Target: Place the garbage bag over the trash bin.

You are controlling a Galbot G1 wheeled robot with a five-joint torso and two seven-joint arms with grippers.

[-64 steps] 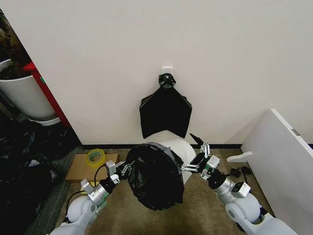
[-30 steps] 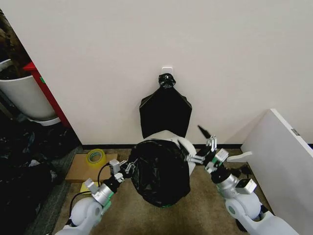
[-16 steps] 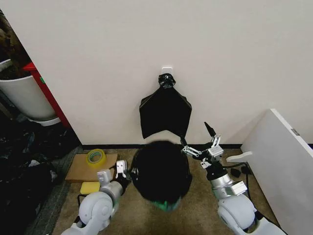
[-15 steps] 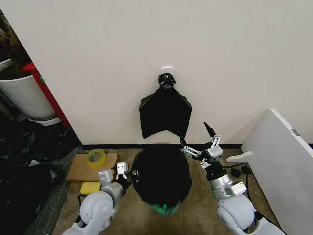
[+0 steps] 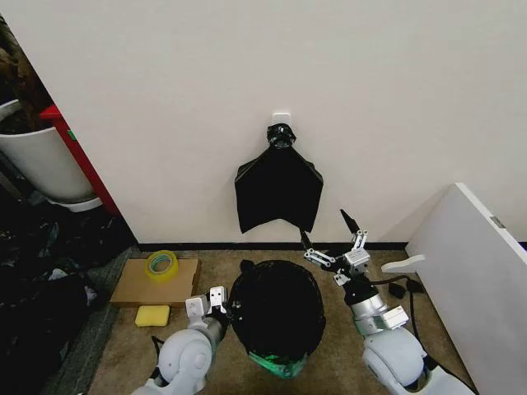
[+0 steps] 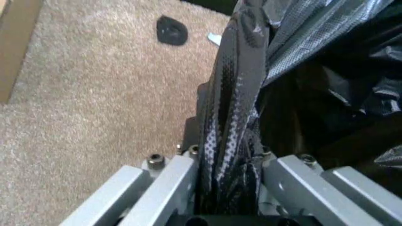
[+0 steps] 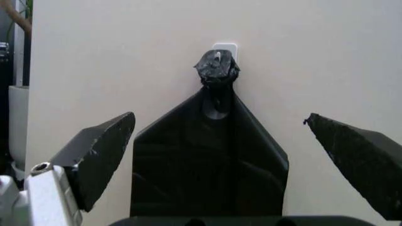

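Head view puts the garbage bag point(image 5: 276, 309) draped over the trash bin point(image 5: 280, 364), whose green base peeks out below. My left gripper point(image 5: 216, 303) pinches bag film between closed fingers; my right gripper point(image 5: 331, 237) gapes wide, empty. I judge a hard left tug could drag the bag off the rim. Bare carpet point(image 5: 342, 350) gives room; the wall point(image 5: 263, 66) crowds the far side.

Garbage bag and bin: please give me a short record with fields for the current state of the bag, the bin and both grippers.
garbage bag: black, draped over the bin's top
trash bin: mostly covered, greenish base showing
left gripper: shut on the bag's edge, at the bin's left side
right gripper: open, raised beside the bin, holding nothing
black bundle: hangs on the wall behind
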